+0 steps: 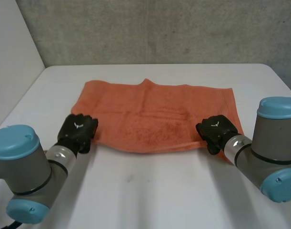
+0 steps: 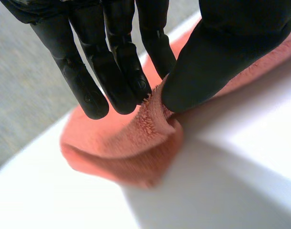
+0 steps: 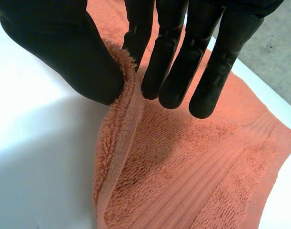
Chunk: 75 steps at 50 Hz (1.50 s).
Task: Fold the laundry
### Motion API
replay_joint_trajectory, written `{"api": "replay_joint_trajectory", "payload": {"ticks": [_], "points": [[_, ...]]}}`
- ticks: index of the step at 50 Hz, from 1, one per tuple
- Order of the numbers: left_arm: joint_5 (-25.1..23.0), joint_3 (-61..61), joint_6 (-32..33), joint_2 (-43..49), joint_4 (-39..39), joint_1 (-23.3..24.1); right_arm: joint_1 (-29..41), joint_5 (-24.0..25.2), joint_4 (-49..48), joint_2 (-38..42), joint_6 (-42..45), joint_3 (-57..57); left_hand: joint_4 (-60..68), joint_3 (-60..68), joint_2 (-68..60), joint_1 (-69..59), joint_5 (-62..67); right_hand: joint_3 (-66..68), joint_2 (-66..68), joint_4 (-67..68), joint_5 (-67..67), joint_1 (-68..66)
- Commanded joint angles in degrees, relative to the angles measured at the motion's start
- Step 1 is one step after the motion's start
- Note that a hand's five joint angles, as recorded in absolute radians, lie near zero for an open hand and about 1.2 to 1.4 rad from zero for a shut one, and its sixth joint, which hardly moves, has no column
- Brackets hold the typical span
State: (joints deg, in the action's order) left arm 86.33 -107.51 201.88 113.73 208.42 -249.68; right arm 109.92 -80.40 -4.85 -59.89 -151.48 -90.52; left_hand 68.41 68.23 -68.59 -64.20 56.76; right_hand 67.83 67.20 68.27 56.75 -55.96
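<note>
towel [image 1: 157, 112]: orange terry cloth, lying spread and mostly flat on the white table [image 1: 150, 191], with a small bump along its far edge.
long axis: runs side to side across the table, crosswise to the robot; the short way runs from the near edge to the far edge.
left hand [image 1: 77, 131]: at the near left corner of the towel, thumb and fingers pinched together on the near edge, a small ridge of cloth raised between them.
right hand [image 1: 215, 131]: at the near right corner, thumb pressed against the fingers with the hemmed edge clamped between, the cloth lifted just off the table there.
which hand is nearer: neither; each sits on its own corner, the two well apart with the whole near edge between them.
key relation: the body of the towel lies beyond both hands, away from the robot, so the far edge is the likely target.
step in hand, as i judge it: both near corners are secured, and the fold itself is not yet made.
next move calls for: raising both corners evenly and carrying them over to the far edge.
risk: uneven travel would skew the fold.
</note>
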Motion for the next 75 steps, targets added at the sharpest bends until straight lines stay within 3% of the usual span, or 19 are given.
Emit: {"api": "replay_joint_trajectory", "payload": {"ticks": [1,4,11,19,29,36,39,50,63,66,75], "points": [[-0.2,0.4,0.4,-0.8,-6.8,0.3,-0.3,0.8,0.6,-3.4,-0.6,-0.6,-24.8,-24.6,25.0,20.6,-23.1,12.2,12.8,11.7,13.3,-24.0],[-0.2,0.5,0.4,-2.0,-7.6,-0.3,-0.3,1.7,0.5,-3.7,-0.8,-1.1,-36.6,-36.4,36.8,32.4,-35.0,12.2,12.8,11.7,13.3,-24.0],[-0.2,0.5,-0.1,-4.7,-7.6,-3.1,-0.8,2.2,-0.2,-4.0,-2.1,-1.9,-36.5,-36.3,36.7,32.3,-34.8,12.2,12.8,11.7,13.3,-24.0],[-0.3,0.5,-5.0,-6.5,-7.7,-4.1,-3.6,2.9,-0.4,-7.7,-13.4,-1.5,-36.7,-36.5,36.8,32.5,-35.0,12.2,12.8,11.7,13.3,-24.0],[-5.2,0.5,-11.2,-6.6,-10.2,-1.8,-2.7,6.8,0.5,-17.1,-17.4,1.3,-39.4,-39.2,39.5,35.1,-37.7,12.2,12.8,11.7,13.3,-24.0],[-4.6,0.7,-13.4,-6.7,-11.4,2.3,-0.1,6.8,5.4,-20.4,-19.2,7.2,-39.4,-39.2,39.5,35.1,-37.7,12.2,12.8,11.7,13.3,-24.0],[-3.8,1.1,-15.2,-6.0,-11.0,3.8,0.9,6.8,7.9,-20.6,-19.2,9.9,-39.5,-39.3,39.7,35.3,-37.9,12.2,12.8,11.7,13.3,-24.0],[7.3,5.9,-18.0,-0.7,-5.7,6.8,4.1,6.7,11.3,-23.1,-19.2,13.4,-40.4,-40.2,40.5,36.2,-38.7,12.2,12.8,11.7,13.3,-24.0],[8.7,10.6,-17.6,5.9,-2.1,7.1,3.1,6.3,11.7,-27.4,-19.6,12.3,-39.0,-38.8,39.2,34.8,-37.4,12.2,12.8,11.7,13.3,-24.0],[8.9,10.9,-17.7,6.0,-0.8,6.7,3.0,6.5,11.8,-28.0,-19.6,11.9,-37.2,-37.0,37.4,33.0,-35.5,12.2,12.8,11.7,13.3,-24.0],[11.3,11.0,-16.1,5.6,4.4,-0.4,0.1,6.9,11.7,-28.2,-19.6,9.6,-24.4,-24.2,24.6,20.2,-22.8,12.2,12.8,11.7,13.3,-24.0]]}}
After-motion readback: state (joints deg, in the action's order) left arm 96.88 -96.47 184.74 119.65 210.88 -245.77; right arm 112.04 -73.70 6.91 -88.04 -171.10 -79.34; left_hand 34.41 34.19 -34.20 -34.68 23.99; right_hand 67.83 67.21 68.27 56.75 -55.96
